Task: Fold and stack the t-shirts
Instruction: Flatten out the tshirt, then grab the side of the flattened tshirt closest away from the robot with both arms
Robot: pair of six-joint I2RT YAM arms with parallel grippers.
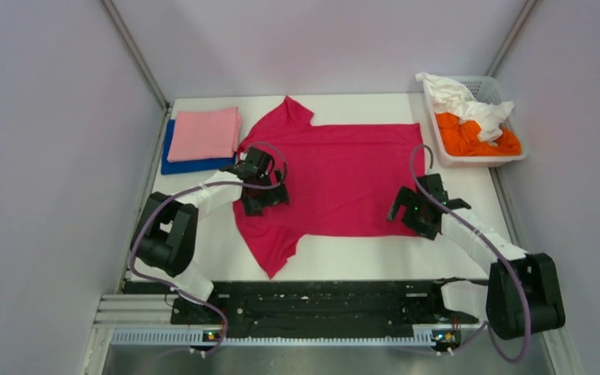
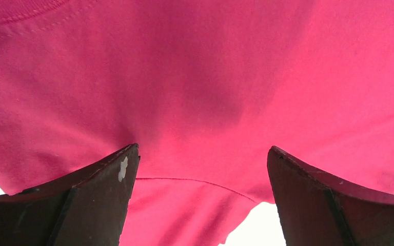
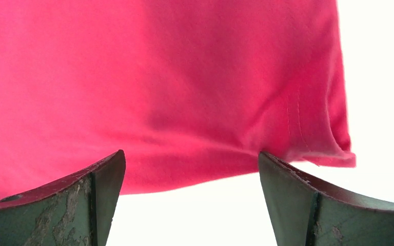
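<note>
The magenta-red t-shirt (image 1: 336, 172) lies spread flat on the white table, sleeves at far and near left. My left gripper (image 1: 259, 195) is open over the shirt's left part near the sleeve seam; the cloth (image 2: 200, 87) fills its view. My right gripper (image 1: 408, 212) is open over the shirt's near right hem edge (image 3: 184, 174), nothing between its fingers. A folded light pink t-shirt (image 1: 205, 133) lies on a folded royal blue one (image 1: 191, 166) at the far left. The orange t-shirt (image 1: 476, 137) and the white t-shirt (image 1: 469, 101) are crumpled in the basket.
The white slotted plastic basket (image 1: 480, 160) stands at the far right corner. Walls close in the table on the left, back and right. Bare white table (image 1: 359, 254) shows along the near edge, in front of the shirt.
</note>
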